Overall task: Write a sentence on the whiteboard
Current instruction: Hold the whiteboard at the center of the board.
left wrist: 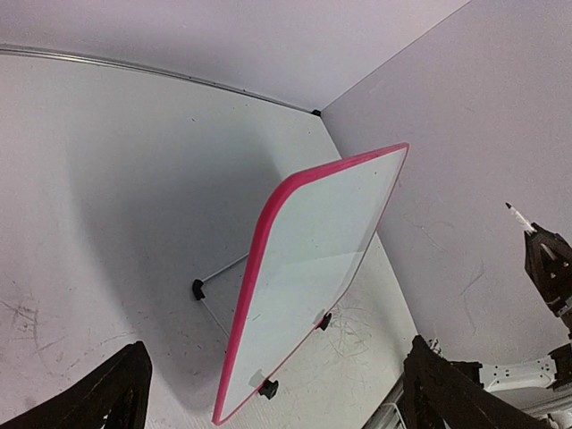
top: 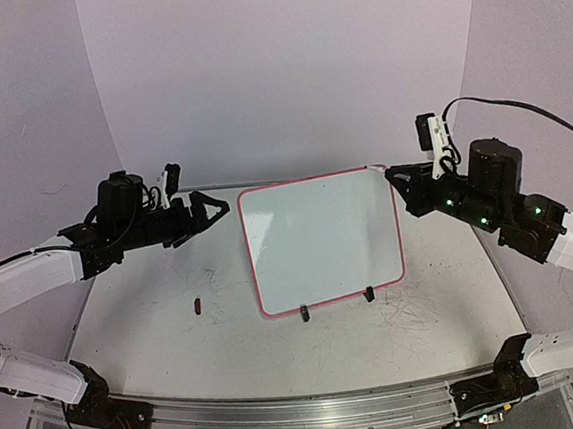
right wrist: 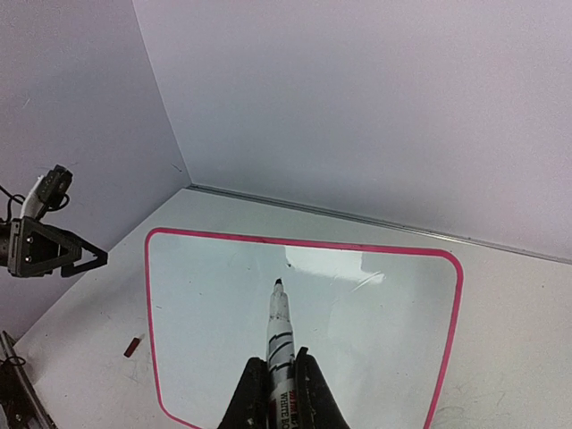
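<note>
Tabletop (top: 157, 336) bears whiteboard (top: 319, 237); right pincer (right wrist: 281, 362) grips marker (right wrist: 280, 317) seemingly labelled "WHITE"; left pincer (top: 211, 207) apart.

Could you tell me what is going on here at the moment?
The right gripper is shut on a marker, with the tip aimed at the whiteboard near its top edge. Whether it touches the board is unclear. The whiteboard stands propped on the table and shows no writing yet. The left gripper hovers open off the board's left side, holding nothing. A small dark red piece lies on the table left of the board.
</note>
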{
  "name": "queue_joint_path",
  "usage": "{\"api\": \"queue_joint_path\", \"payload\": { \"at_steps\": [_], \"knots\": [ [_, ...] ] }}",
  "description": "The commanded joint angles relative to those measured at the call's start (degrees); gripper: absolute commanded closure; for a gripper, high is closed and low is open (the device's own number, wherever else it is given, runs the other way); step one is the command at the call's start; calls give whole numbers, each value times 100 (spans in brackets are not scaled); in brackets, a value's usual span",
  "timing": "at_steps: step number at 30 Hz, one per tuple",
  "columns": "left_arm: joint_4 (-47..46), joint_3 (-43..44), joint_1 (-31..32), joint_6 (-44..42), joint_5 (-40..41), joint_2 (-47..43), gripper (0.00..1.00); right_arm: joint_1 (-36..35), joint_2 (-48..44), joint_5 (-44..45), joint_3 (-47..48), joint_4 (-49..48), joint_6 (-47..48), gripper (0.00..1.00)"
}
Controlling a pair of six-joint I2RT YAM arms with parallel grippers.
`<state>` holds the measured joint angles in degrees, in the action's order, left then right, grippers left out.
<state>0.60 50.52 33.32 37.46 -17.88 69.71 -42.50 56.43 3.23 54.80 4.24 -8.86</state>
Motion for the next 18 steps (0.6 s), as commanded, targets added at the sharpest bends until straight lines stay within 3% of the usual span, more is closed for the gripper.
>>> {"api": "queue_joint_path", "payload": {
  "at_steps": [1, 7, 12, 18],
  "knots": [
    [-122, 180, -27, -316, 474, -71, 1, 6, -380, -29, -78, -61, 282, 100],
    [-149, 383, -92, -853, 737, 380, 1, 5, -531, -126, -164, -64, 237, 100],
    [-113, 938, -389, -939, -206, 1264, 2, 5, -571, -199, -292, -65, 25, 100],
    [-362, 1386, -411, -1134, -442, 1994, 4, 5, -418, -384, -285, -56, -187, 100]
  ]
}}
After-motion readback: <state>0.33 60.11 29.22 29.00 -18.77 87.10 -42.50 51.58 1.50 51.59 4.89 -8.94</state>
